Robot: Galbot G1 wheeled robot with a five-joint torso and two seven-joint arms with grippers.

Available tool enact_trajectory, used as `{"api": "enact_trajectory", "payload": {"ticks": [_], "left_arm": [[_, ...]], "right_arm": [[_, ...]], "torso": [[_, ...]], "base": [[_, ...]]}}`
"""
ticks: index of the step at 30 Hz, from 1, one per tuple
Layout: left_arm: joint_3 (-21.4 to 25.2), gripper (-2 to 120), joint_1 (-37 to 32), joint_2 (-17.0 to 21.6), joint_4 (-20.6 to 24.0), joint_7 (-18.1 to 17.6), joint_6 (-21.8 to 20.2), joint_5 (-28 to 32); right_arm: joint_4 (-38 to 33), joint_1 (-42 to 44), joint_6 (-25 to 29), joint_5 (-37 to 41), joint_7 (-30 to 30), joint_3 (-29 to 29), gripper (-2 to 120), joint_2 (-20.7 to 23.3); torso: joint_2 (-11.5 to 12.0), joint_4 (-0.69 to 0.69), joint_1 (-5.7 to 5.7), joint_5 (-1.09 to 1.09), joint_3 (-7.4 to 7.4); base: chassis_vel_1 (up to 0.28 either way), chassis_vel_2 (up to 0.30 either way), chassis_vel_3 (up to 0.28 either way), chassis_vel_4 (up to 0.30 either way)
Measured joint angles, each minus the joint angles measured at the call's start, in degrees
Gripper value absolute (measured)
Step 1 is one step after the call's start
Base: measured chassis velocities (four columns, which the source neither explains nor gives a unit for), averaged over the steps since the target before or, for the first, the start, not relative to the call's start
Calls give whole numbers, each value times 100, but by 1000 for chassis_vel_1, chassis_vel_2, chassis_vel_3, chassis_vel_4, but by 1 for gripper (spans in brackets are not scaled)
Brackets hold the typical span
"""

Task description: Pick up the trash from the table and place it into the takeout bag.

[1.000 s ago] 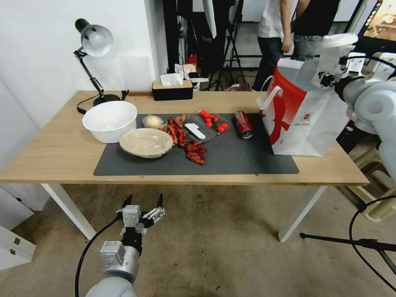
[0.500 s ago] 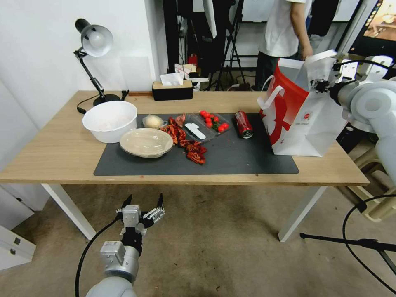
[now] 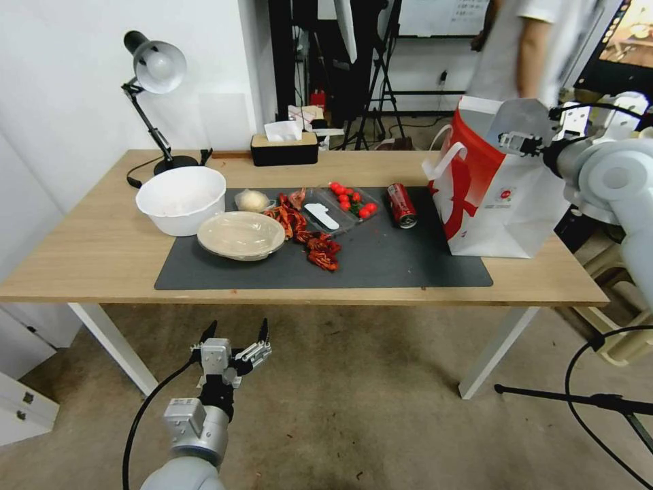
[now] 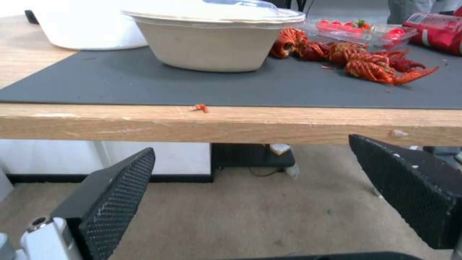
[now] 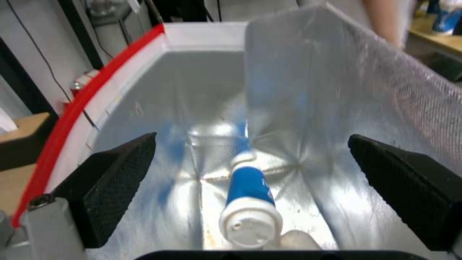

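Above the takeout bag [image 3: 500, 197], right pincer [image 5: 250, 159] spread, blue-white paper cup [image 5: 251, 202] inside

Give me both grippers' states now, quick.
Left gripper: open, empty, below the table edge.
Right gripper: open, empty, over the takeout bag.

A black desk lamp [image 3: 155, 75], a tissue box [image 3: 283, 145] and a white bowl [image 3: 181, 199] stand apart.

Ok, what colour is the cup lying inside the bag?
Blue and white: the cup has a blue body and a white lid, best seen in the right wrist view.
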State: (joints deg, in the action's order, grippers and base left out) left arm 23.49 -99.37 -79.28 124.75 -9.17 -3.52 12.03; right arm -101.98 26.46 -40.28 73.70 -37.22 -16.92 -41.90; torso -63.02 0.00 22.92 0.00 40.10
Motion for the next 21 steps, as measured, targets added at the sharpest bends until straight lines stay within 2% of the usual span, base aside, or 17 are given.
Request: {"api": "enact_trajectory", "payload": {"ticks": [9, 15, 21], "left_arm": [[2, 100, -6, -7, 0, 6, 30, -1], [1, 100, -1, -12, 0, 22, 48, -1], [1, 100, 2, -5, 9, 36, 83, 6]], "right_arm": [[-377, 257, 445, -535, 392, -163, 100, 95], [-876, 666, 848, -914, 610, -372, 100, 166], [-1358, 1463, 1731, -1743, 1171, -578, 100, 107]], "torso": [[0, 0, 0, 0, 0], [0, 0, 0, -1, 0], [0, 0, 0, 0, 0]], "base": [[0, 0, 0, 0], [0, 0, 0, 0], [0, 0, 0, 0]]}}
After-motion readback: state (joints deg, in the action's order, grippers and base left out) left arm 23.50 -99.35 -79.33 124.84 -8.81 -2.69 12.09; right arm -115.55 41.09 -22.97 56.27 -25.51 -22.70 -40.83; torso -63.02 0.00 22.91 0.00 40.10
